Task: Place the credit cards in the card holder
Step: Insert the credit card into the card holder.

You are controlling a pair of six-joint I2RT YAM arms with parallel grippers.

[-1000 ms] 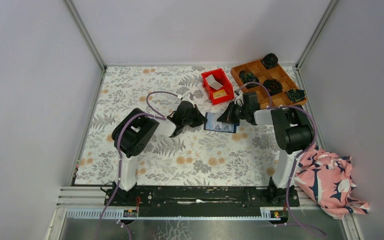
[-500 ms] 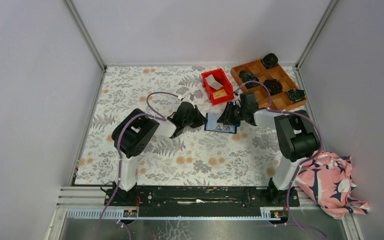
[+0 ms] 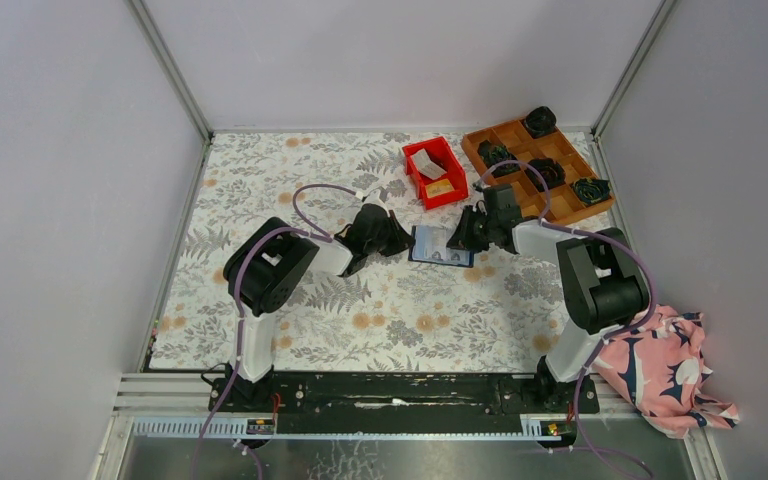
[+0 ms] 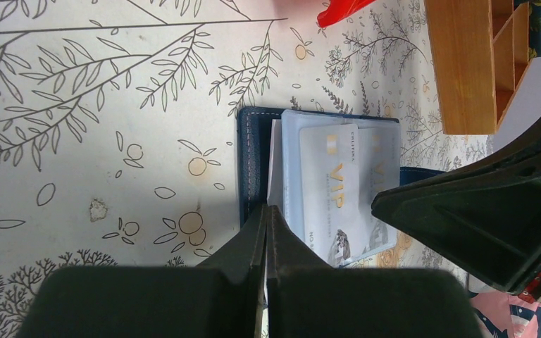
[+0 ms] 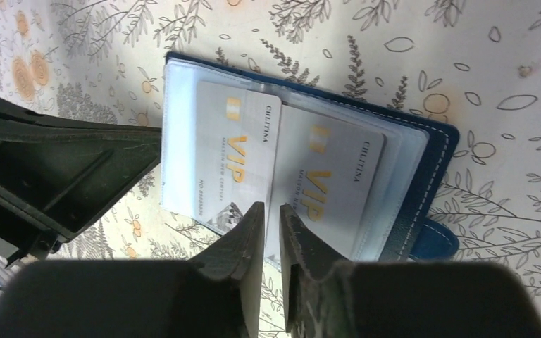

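The navy card holder (image 3: 440, 246) lies open on the floral table between both grippers. Two pale cards with gold VIP lettering lie in its clear pockets, one on the left (image 5: 236, 158) and one on the right (image 5: 331, 186). My left gripper (image 4: 265, 209) is shut, its tip pressing on the holder's stitched left edge (image 4: 250, 162). My right gripper (image 5: 272, 208) hovers over the near edge of the two cards with a narrow empty gap between its fingers. A white card and an orange card (image 3: 439, 187) lie in the red bin (image 3: 420, 152).
A wooden grid tray (image 3: 516, 131) with several dark fabric bundles stands at the back right, close to the right arm. A pink patterned cloth (image 3: 665, 365) lies off the table's right front corner. The holder's blue snap tab (image 5: 433, 239) sticks out on its right side.
The right gripper's fingers have parted from shut to a narrow gap. The right arm's elbow has swung to the right. The left arm and the card holder have stayed put.
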